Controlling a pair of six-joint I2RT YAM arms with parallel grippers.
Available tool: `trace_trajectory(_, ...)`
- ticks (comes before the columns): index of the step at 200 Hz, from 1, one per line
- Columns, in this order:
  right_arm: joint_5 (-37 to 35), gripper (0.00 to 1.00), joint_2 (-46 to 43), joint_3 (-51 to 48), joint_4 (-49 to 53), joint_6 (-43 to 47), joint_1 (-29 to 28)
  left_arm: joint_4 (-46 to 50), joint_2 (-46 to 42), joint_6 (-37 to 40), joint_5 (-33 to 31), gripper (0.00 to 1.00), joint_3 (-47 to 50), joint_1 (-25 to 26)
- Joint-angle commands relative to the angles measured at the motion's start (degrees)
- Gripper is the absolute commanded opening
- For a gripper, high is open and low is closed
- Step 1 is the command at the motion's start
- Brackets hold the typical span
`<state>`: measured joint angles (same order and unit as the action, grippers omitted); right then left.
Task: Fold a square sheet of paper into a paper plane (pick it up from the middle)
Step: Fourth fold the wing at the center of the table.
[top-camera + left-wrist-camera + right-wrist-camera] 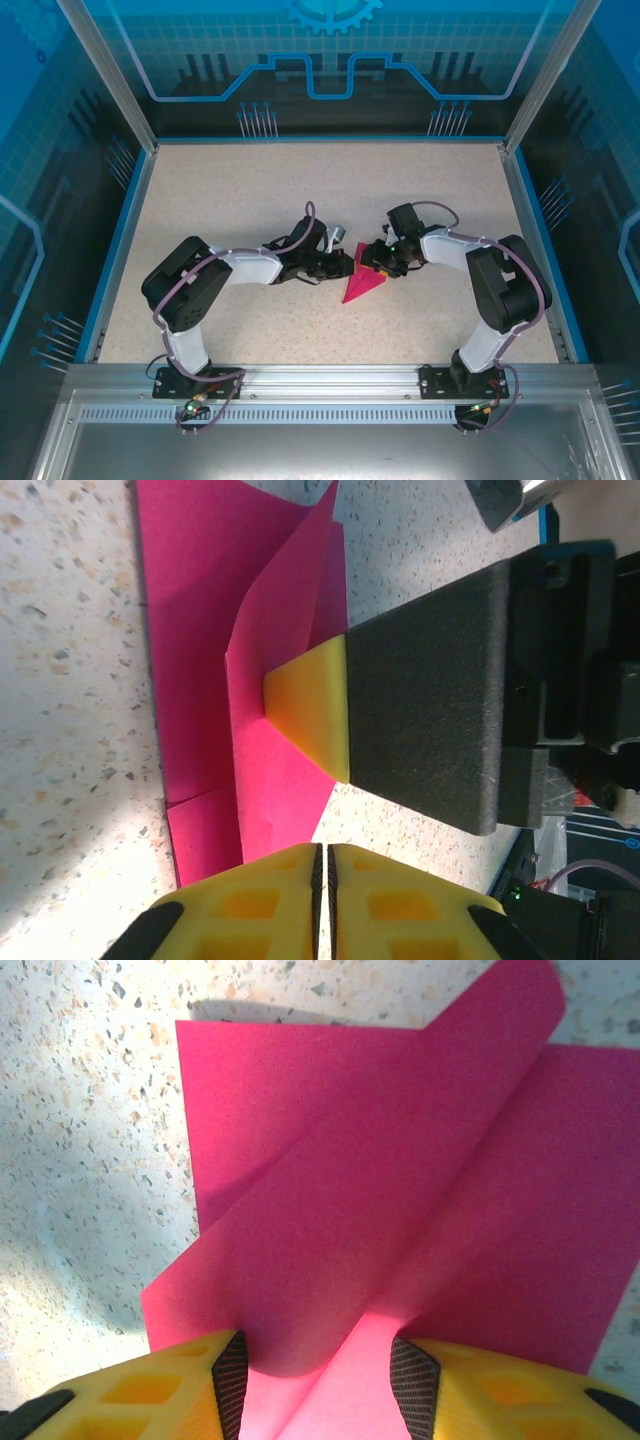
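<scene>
Paper [362, 285], magenta-pink and partly folded to a point, is laid on the speckled tabletop [250, 200] between the two arms. The right tool [318, 1365] is held open, with a raised flap straddled by its fingers. The left tool [320, 865] is closed at the sheet's edge.

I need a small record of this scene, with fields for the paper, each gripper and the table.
paper sheet: magenta, partly folded, lying on the table
flap: one fold stands up from the sheet
left gripper: shut, at the paper's near edge; grip on it unclear
right gripper: open, raised flap between its fingers
table: speckled beige
</scene>
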<state>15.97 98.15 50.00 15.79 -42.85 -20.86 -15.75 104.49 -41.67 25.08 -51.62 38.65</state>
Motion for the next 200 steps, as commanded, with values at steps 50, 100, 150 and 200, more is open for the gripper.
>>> trace_trajectory(50, -8.93, 0.48, 5.77, -1.97, 6.84, -0.94, -0.45, 1.91, 4.7, 1.77, -0.06, 0.11, -4.5, 0.15)
trace_trajectory(100, -8.54, 0.46, 6.27, -1.97, 6.53, -0.57, -0.54, 4.11, 7.07, 2.21, -0.48, 0.09, -5.95, 0.17)
trace_trajectory(150, -7.97, 0.46, 5.71, -1.75, 6.27, 0.48, -0.58, 4.5, 7.53, 2.21, -0.81, 0.09, -5.96, 0.15)
trace_trajectory(200, -8.62, 0.44, 7.32, -0.71, 7.53, 1.08, -0.67, 4.12, 7.58, 1.93, -0.64, 0.08, -5.6, 0.14)
